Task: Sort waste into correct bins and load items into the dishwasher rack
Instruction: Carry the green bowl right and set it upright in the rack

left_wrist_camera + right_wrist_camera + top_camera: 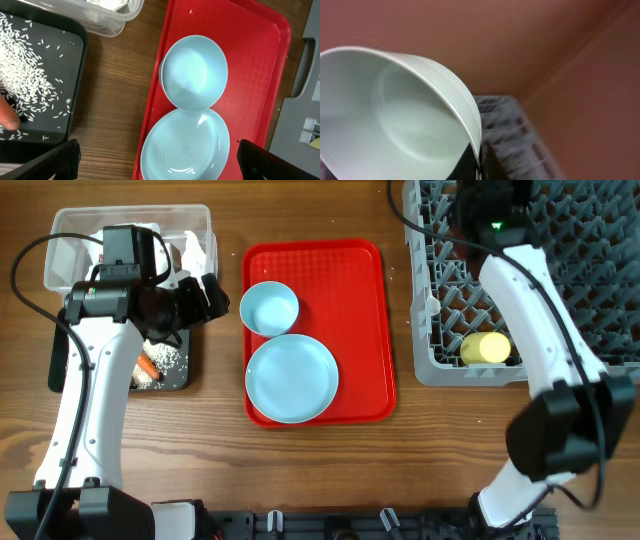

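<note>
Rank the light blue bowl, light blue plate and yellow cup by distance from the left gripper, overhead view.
1. light blue bowl: upper left of the red tray, just beside the left gripper.
2. light blue plate: lower on the same tray.
3. yellow cup: far side, in the grey rack.

No readable text, labels, brands or numbers — none on any visible item.

The mint green bowl (395,115) is cropped left and below; the rack (515,140) behind it is blurred. The left arm (95,380) covers much of the black tray (183,378).
</note>
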Robot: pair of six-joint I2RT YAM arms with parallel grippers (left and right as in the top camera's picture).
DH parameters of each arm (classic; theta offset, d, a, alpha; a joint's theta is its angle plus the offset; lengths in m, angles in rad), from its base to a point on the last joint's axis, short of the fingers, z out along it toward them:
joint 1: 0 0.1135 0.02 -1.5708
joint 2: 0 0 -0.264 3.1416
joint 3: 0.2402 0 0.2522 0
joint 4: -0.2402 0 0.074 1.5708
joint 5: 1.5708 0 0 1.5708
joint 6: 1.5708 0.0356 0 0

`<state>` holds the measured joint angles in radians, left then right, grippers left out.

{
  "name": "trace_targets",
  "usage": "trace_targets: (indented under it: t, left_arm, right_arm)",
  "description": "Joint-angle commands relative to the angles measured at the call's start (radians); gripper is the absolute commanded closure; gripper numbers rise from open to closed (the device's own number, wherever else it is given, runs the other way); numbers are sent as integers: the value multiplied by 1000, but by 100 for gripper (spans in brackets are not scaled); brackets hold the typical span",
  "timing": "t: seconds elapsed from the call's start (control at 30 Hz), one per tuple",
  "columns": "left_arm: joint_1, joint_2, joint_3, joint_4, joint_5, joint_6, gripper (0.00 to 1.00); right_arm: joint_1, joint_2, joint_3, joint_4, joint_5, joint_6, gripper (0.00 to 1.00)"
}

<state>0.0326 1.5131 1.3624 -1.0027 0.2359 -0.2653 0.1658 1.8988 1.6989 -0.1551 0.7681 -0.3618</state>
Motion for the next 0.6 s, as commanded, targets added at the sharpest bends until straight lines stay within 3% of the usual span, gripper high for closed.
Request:
trace_targets:
  t: [0.0,0.1,0.27,0.57]
  left_arm:
    - [-5,7,-4,3,-2,-5,0]
    - [-5,7,-4,3,-2,-5,0]
    - [-5,7,-4,3,-2,-5,0]
    - [-5,7,-4,3,-2,-5,0]
  right_arm:
    - [-10,112,2,69,61,-543,96]
    - [-10,171,2,136,95,-634,96]
    - [-14,225,2,245,102,-632,96]
    - [-10,262,0,243,69,-597,96]
